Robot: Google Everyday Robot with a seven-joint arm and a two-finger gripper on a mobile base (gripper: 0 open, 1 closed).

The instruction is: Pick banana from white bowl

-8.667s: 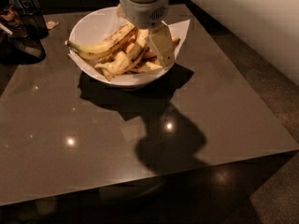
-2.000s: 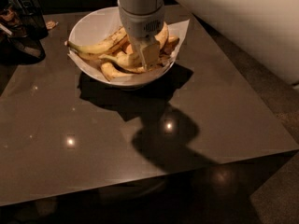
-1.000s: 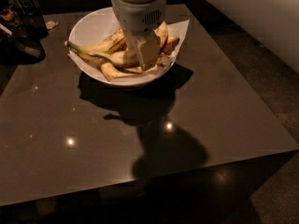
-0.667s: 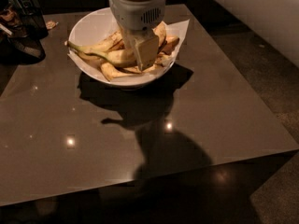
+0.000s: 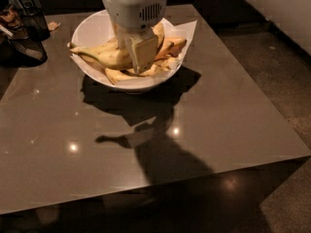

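Note:
The white bowl [image 5: 92, 30] stands at the back of the brown table, lined with white paper whose corners stick out over the rim. Several bananas lie in it. My gripper [image 5: 136, 64] hangs over the bowl's middle, with a pale finger [image 5: 145, 52] facing the camera. It is shut on the long curved pale-yellow banana [image 5: 99, 56], which juts out to the left with its thin end over the left rim. A banana-shaped shadow [image 5: 114, 140] on the table beside my arm's shadow shows the banana is lifted.
Short orange-tinted bananas [image 5: 170, 45] remain at the bowl's right. Dark objects [image 5: 24, 30] stand at the table's back left corner. The glossy table [image 5: 233, 115] ends at the front and right edges, with floor [image 5: 286, 67] beyond on the right.
My gripper closed on the long banana and rose with it. Its shadow, now with the banana's shape, stayed in front of the bowl.

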